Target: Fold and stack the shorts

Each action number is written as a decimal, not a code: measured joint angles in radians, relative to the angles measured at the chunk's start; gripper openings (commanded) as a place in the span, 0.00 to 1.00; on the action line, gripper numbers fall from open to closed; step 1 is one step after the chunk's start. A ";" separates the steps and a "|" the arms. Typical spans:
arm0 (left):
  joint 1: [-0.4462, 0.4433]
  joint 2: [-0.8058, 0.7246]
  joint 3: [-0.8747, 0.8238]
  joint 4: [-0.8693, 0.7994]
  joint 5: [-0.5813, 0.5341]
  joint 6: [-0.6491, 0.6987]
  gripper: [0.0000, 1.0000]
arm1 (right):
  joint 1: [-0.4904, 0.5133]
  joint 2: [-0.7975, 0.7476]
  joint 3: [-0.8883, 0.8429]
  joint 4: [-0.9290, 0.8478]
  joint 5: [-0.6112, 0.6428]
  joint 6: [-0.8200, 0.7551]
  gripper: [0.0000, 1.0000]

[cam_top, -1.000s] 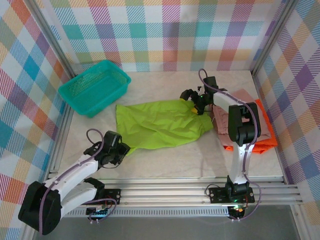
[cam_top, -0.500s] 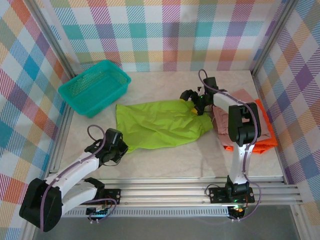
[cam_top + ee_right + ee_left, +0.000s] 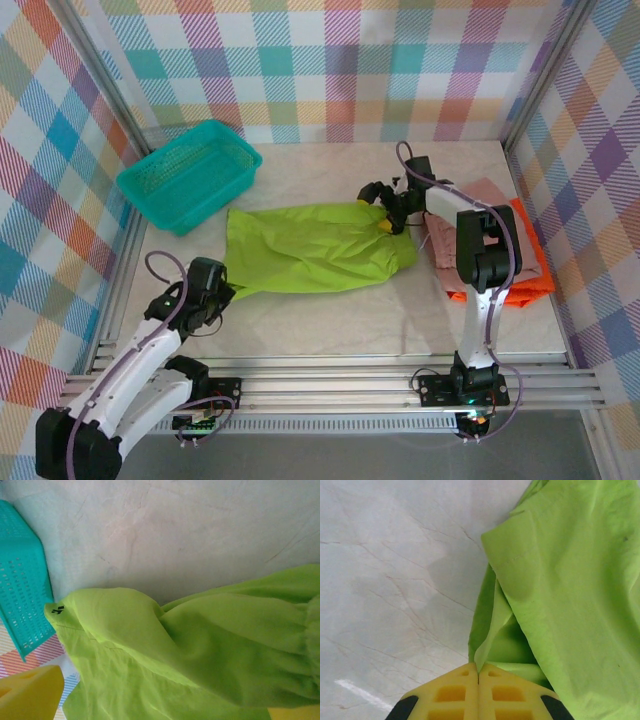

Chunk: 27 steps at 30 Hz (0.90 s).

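Dragged the lime green shorts (image 3: pixel 310 250) slightly leftward since a second ago, flatter mid-table. Pinched their corner in the left gripper (image 3: pixel 479 672), pads pressed together at close range. Held the right gripper (image 3: pixel 385 212) spread over the far end; caught the dark logo (image 3: pixel 58 610) from that wrist, by the teal basket (image 3: pixel 20 580).

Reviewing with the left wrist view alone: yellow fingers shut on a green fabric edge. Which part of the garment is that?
Observer: From above, the left gripper pinches the near-left corner of the lime green shorts, which lie spread out flat.
Operator: What is at their opposite end?
Observer: The right gripper sits at the far-right end, its jaws wide apart with green fabric between them.
Operator: Any other shorts around?
Observer: The pink shorts appear to lie over the orange shorts, just right of the green pair.
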 measured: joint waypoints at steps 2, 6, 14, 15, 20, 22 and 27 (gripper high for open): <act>0.003 -0.036 0.000 -0.031 -0.034 0.010 0.32 | 0.002 -0.005 -0.010 0.005 -0.014 0.006 1.00; 0.029 -0.097 0.031 -0.147 -0.121 0.038 0.66 | -0.004 -0.029 -0.042 0.021 -0.011 0.006 1.00; 0.029 -0.100 0.341 -0.074 0.009 0.134 1.00 | 0.000 -0.258 -0.167 -0.010 0.001 -0.003 1.00; 0.029 -0.080 0.345 -0.037 0.042 0.134 1.00 | 0.002 -0.292 -0.177 -0.012 0.004 -0.007 0.99; -0.003 0.151 0.274 0.175 0.196 0.103 1.00 | 0.011 -0.446 -0.249 -0.015 0.014 -0.041 0.99; -0.029 0.246 0.225 0.240 0.224 0.093 1.00 | 0.012 -0.477 -0.305 -0.018 0.026 -0.056 1.00; -0.074 0.381 0.145 0.383 0.250 0.069 1.00 | 0.013 -0.480 -0.425 -0.042 0.067 -0.077 0.99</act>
